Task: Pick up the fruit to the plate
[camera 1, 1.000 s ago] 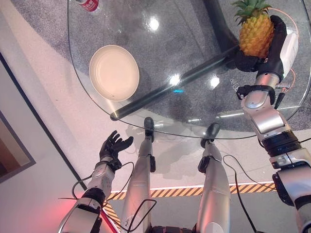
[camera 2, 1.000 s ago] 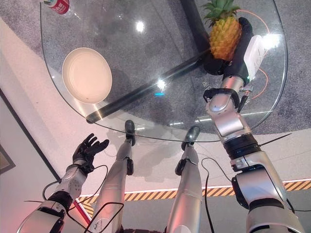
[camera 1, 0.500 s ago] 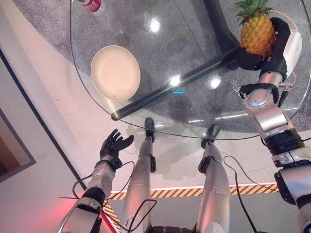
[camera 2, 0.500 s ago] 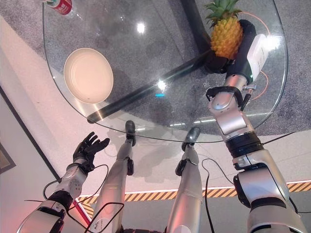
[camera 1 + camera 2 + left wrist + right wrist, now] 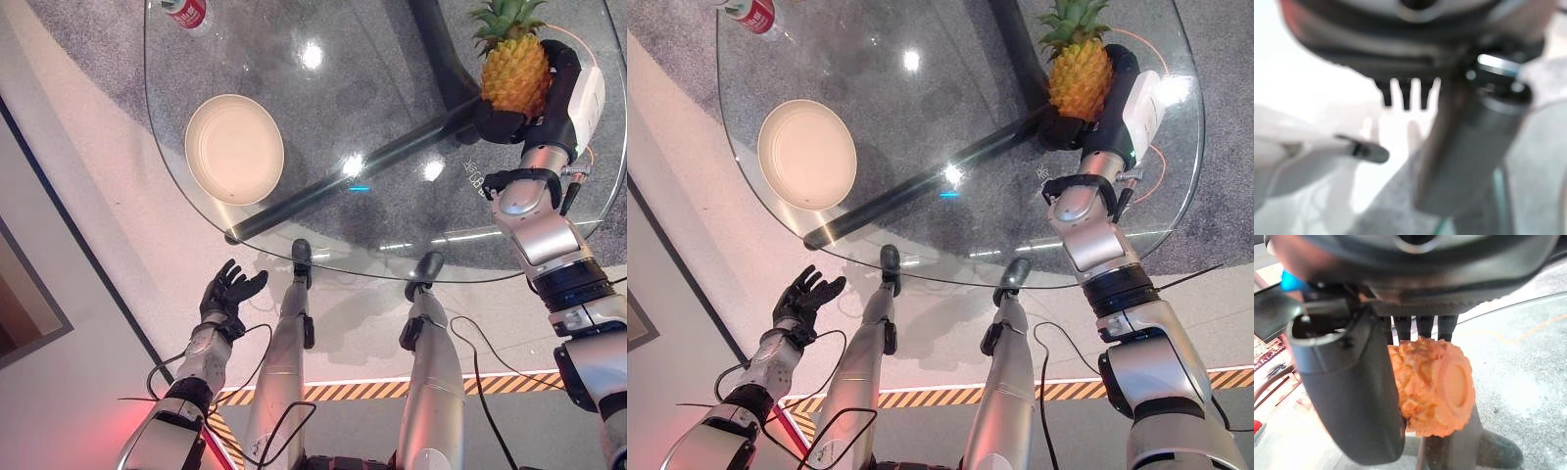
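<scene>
A: One pineapple [image 5: 515,73] sits in the right robot hand [image 5: 549,93], fingers and thumb curled round its body, held over the far right part of the glass counter [image 5: 392,211].

B: Lifted, or resting on the glass?

A: Hard to tell. The plate [image 5: 235,149] lies well apart, across the counter on the left, so the carry looks long.

B: What could spoil it?

A: The fruit is heavy and bumpy. It could twist or slip out on the way, or get set down on the plate's rim and tip it.

B: The other arm?

A: The left robot hand [image 5: 227,292] hangs below the counter's edge, fingers spread, holding nothing. A clear bottle with a red label [image 5: 182,10] stands at the far edge.
</scene>
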`<state>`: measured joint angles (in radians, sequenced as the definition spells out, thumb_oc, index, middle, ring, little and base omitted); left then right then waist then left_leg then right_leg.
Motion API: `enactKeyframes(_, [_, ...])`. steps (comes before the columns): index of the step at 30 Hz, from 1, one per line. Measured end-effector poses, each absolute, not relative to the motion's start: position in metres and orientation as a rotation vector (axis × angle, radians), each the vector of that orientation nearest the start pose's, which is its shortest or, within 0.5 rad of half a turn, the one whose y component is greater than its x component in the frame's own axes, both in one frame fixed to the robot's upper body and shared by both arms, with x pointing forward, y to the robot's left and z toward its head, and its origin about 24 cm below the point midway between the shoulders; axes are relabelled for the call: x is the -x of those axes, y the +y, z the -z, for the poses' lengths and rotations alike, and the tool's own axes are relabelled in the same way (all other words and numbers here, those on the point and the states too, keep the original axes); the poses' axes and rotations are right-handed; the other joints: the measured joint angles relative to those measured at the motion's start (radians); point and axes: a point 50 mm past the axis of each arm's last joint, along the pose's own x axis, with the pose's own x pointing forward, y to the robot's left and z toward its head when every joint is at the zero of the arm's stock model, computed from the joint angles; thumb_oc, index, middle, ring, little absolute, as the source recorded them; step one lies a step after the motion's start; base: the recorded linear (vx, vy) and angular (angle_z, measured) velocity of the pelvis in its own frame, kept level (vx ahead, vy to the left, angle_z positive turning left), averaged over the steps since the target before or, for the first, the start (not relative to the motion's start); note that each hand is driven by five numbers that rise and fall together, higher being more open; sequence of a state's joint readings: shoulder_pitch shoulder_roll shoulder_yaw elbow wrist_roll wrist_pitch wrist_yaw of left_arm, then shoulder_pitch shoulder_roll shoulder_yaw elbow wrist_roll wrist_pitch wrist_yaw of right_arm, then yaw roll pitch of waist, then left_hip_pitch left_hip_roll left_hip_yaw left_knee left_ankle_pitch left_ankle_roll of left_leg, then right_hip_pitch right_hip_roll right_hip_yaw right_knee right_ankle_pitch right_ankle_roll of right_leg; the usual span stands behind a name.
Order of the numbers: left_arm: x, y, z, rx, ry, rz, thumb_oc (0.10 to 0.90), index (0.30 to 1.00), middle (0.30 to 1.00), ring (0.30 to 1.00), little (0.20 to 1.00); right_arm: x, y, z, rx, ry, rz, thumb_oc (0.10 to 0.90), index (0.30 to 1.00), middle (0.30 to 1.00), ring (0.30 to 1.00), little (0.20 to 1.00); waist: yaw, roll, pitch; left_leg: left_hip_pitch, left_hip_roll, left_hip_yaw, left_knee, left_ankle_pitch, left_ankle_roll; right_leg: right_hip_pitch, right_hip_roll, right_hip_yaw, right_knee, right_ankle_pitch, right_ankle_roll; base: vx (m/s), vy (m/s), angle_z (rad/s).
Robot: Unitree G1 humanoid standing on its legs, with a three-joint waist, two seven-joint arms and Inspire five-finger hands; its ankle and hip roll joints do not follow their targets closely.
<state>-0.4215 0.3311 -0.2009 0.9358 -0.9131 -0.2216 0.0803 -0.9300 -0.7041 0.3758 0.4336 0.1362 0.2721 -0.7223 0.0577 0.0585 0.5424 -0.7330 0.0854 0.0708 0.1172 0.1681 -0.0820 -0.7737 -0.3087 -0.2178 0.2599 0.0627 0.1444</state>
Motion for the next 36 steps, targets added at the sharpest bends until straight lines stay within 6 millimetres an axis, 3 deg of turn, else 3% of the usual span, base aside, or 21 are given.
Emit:
enactKeyframes(7, [-0.307, 0.265, -0.009, 0.647, 0.096, -0.626, 0.800, 0.900, 0.900, 0.900, 0.900, -0.361, -0.230, -0.233, 0.623, -0.389, 0.643, 0.100, 0.300, 0.300, 0.300, 0.200, 0.000, 0.001, 0.000, 0.018, -0.001, 0.001, -0.016, 0.004, 0.000, 0.008, -0.001, 0.001, 0.000, -0.004, 0.003, 0.00, 0.004, 0.00])
enactKeyframes(15, [-0.313, 0.297, -0.063, 0.652, -0.145, -0.859, 0.800, 0.900, 0.900, 0.900, 0.900, -0.351, -0.222, -0.218, 0.631, -0.400, 0.590, 0.100, 0.300, 0.300, 0.300, 0.200, -0.004, 0.001, 0.000, 0.016, 0.000, 0.001, -0.016, 0.004, 0.000, 0.007, 0.000, 0.001, 0.000, -0.004, 0.003, 0.00, 0.000, 0.00])
enactKeyframes(25, [-0.312, 0.300, -0.103, 0.633, -0.348, -1.017, 0.800, 0.900, 0.900, 0.900, 0.900, -0.345, -0.211, -0.223, 0.639, -0.464, 0.541, 0.100, 0.300, 0.300, 0.300, 0.200, -0.007, 0.000, 0.001, 0.013, 0.010, 0.005, -0.034, 0.004, -0.004, -0.001, 0.011, 0.000, -0.014, -0.004, 0.002, 0.00, 0.000, 0.00])
enactKeyframes(36, [-0.317, 0.288, -0.161, 0.675, -0.609, -0.906, 0.800, 0.900, 0.900, 0.900, 0.900, -0.346, -0.197, -0.222, 0.659, -0.517, 0.458, 0.100, 0.300, 0.300, 0.300, 0.200, -0.008, -0.004, 0.002, 0.005, 0.016, 0.005, -0.035, 0.002, -0.006, -0.005, 0.018, -0.003, -0.019, -0.005, 0.002, 0.00, 0.000, 0.00])
